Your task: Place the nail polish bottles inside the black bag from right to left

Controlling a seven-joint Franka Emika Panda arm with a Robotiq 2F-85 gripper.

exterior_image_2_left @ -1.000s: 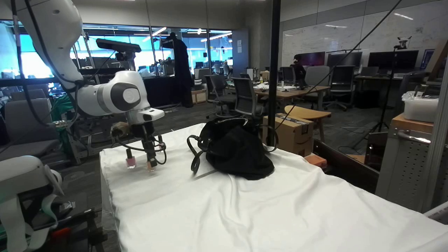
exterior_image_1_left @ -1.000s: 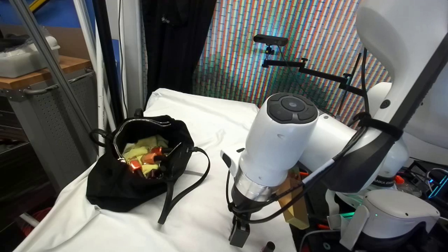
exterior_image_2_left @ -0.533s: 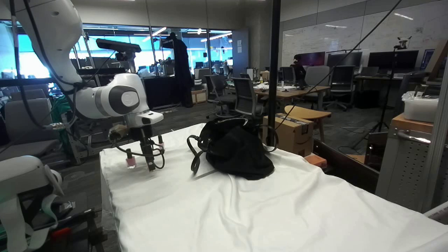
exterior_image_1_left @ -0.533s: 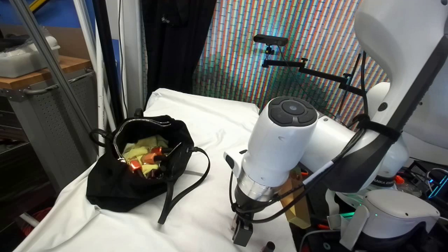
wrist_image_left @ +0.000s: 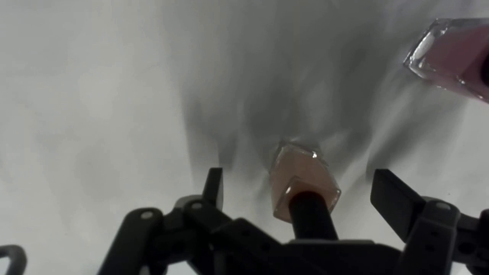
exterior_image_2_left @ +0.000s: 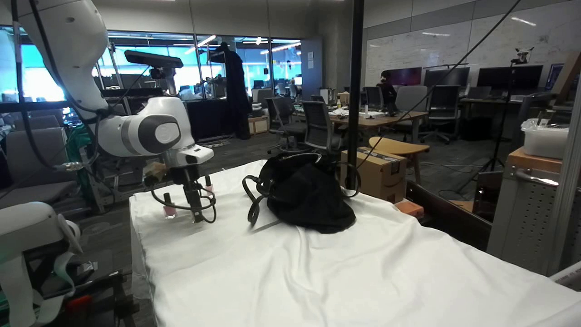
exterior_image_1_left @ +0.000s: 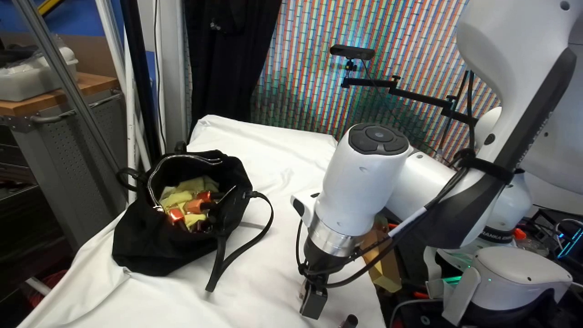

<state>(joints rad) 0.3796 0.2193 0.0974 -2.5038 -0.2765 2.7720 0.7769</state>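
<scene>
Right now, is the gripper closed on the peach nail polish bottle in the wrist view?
No, the gripper is open, with white cloth visible between it and the peach nail polish bottle on both sides.

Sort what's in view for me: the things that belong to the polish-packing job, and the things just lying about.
For the job:
black bag, its mouth open
orange polish bottles inside it
peach polish bottle, between the open jaws of the gripper
two pinkish polish bottles outside the bag

Just lying about:
cardboard box
gold-coloured box
office chairs
plastic bin on the wood-topped cart
</scene>
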